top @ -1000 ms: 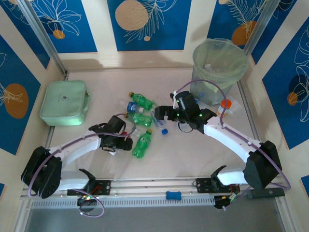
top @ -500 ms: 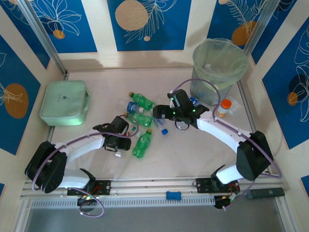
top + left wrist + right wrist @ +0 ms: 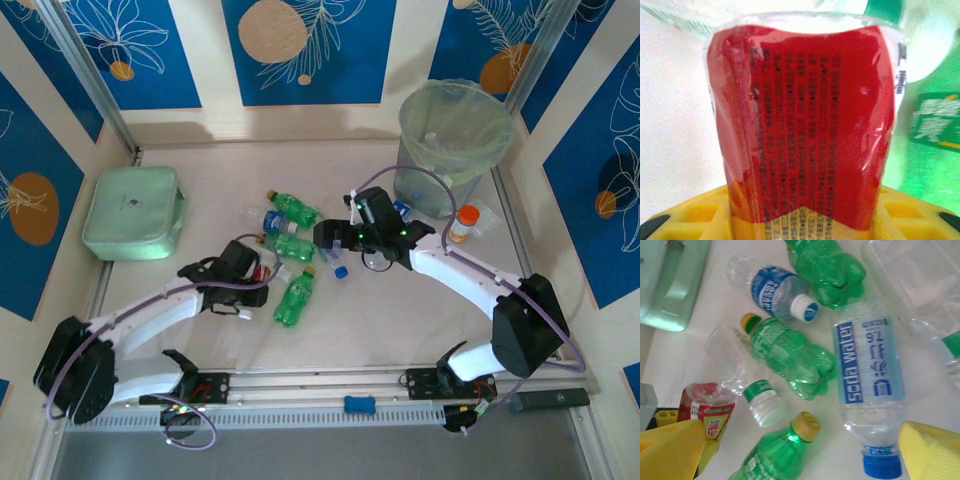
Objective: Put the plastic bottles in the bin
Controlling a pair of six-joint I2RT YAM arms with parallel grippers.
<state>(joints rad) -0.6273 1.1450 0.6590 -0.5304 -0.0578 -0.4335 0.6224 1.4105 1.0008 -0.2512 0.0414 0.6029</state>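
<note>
Several plastic bottles lie in a loose cluster at mid-table: green ones with yellow caps (image 3: 293,297) (image 3: 790,357), a small clear one with a blue label (image 3: 777,290), and a clear soda water bottle with a blue cap (image 3: 870,370). My left gripper (image 3: 262,280) (image 3: 800,220) is shut on a clear red-labelled bottle (image 3: 805,120) (image 3: 705,410) at the cluster's near left. Above the bottles hovers my right gripper (image 3: 335,240) (image 3: 800,455), open, its yellow pads (image 3: 930,450) wide apart and holding nothing. The bin (image 3: 410,125), lined in pale green, stands at the back right.
A flat mint-green box (image 3: 133,212) sits at the left. A white bottle with an orange cap (image 3: 462,222) stands just in front of the bin. Walls close in the table at the back and both sides.
My left gripper has closed on the red-labelled bottle. The right gripper has stayed over the cluster, still open.
</note>
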